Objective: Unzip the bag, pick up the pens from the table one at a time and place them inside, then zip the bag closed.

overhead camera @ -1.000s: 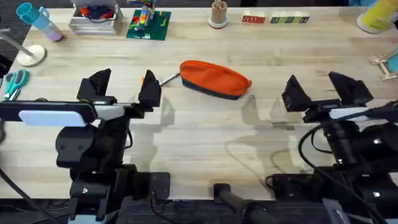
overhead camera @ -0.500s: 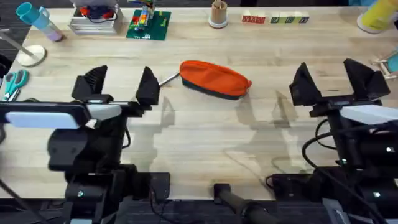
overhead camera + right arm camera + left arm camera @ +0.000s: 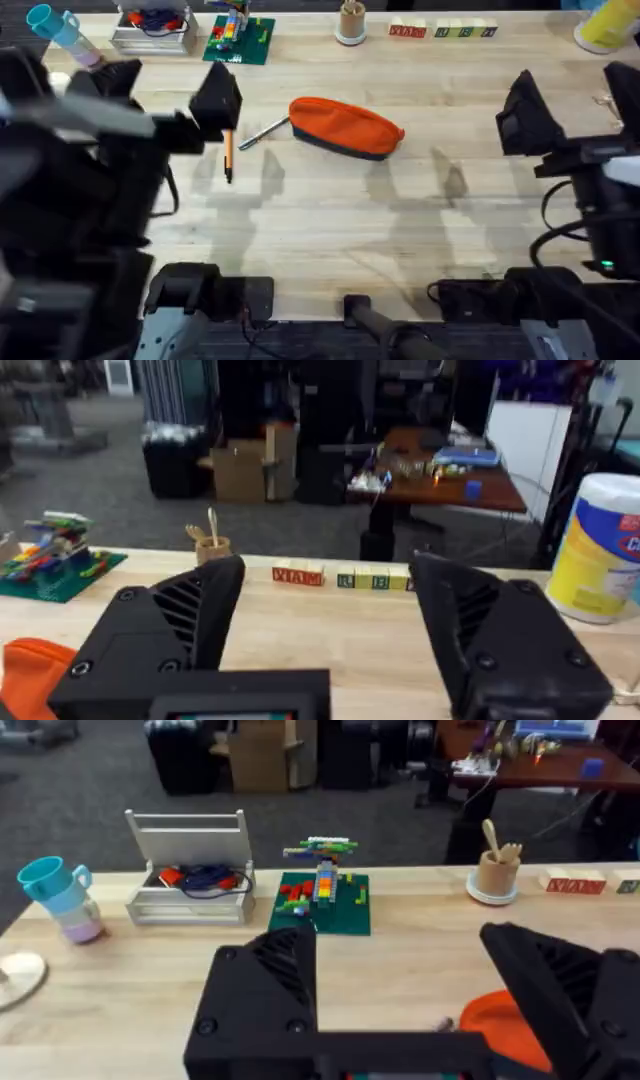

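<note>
Surface: a pale light-wood tabletop (image 3: 330, 220) with plank grain, running the full width of the overhead view.
Bag: the orange pouch (image 3: 345, 127) with a dark bottom strip lies near the middle of the surface, its zipper looking closed.
Pens: an orange pen (image 3: 228, 155) lies just left of the bag; a silvery pen (image 3: 263, 131) lies slanted, its end close to the bag's left tip.
Left pincer (image 3: 160, 85): raised over the left side of the surface, black fingers spread apart, holding nothing.
Right pincer (image 3: 575, 100): raised over the right side, fingers spread apart, holding nothing.
Far edge: a teal cup (image 3: 55, 885), a grey tray (image 3: 190, 880), a green brick plate (image 3: 325, 900), a wooden cup (image 3: 495, 875) and lettered blocks (image 3: 345, 577).
Right corner: a yellow wipes canister (image 3: 605, 550).
Room: grey carpet, cardboard boxes (image 3: 240, 465) and a red-brown desk (image 3: 450, 470) behind.
</note>
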Motion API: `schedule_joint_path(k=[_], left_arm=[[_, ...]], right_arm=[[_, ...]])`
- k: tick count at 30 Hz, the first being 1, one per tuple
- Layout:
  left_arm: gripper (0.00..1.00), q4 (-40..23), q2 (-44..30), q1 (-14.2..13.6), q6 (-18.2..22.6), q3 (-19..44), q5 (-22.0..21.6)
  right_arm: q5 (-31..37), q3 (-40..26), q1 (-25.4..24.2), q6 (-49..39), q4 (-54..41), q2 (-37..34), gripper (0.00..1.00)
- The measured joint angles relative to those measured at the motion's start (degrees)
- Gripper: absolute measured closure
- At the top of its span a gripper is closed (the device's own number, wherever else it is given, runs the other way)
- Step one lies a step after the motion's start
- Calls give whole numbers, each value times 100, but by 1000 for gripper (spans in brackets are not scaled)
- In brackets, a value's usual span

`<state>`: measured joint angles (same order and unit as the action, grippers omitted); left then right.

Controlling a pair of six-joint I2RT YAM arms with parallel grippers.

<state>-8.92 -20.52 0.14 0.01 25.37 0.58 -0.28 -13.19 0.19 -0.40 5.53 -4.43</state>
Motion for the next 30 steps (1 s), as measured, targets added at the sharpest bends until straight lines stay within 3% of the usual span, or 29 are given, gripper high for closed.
schedule_joint_path(k=[8, 15, 22, 30], left_arm=[[8, -1705, -1792, 0, 0, 2150, 0], [8, -2887, -2988, 0, 0, 3482, 4], [8, -3844, -3942, 0, 0, 4350, 177], [8, -3973, -4432, 0, 0, 4477, 264]], right_arm=[[-1, -1357, 0, 9, -1551, -1203, 3], [-45, -2703, 0, 18, -2548, -2571, 5], [-80, -3988, 2, 17, -3676, -3773, 5], [-88, -4841, 206, 20, -4497, -4903, 5]])
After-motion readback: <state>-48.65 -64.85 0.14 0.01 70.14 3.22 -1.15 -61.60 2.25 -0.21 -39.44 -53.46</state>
